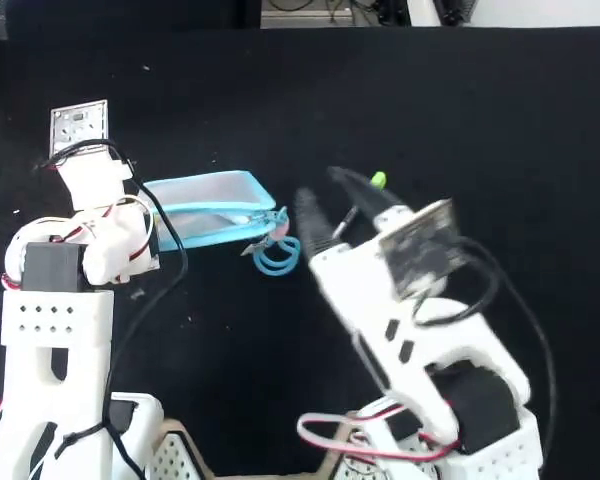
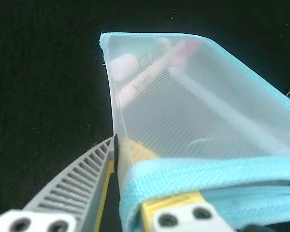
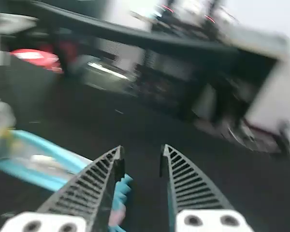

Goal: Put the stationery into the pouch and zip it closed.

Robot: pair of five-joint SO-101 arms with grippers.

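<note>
A translucent pouch (image 1: 215, 205) with light blue trim lies on the black table, holding pens and other stationery (image 2: 145, 72). My left gripper (image 1: 148, 226) is shut on the pouch (image 2: 193, 125) at its left end, with the blue edge clamped between the fingers (image 2: 82, 179). The zipper pull with blue rings (image 1: 276, 252) hangs off the pouch's right end. My right gripper (image 1: 316, 184) hovers open just right of that end, nothing between its fingers (image 3: 94, 188). The pouch (image 3: 34, 159) and pull (image 3: 122, 186) sit beside it. A green-tipped pen (image 1: 378, 180) lies by the right gripper.
The table's far edge (image 1: 310, 27) borders room clutter. Black tabletop stretches to the right and back.
</note>
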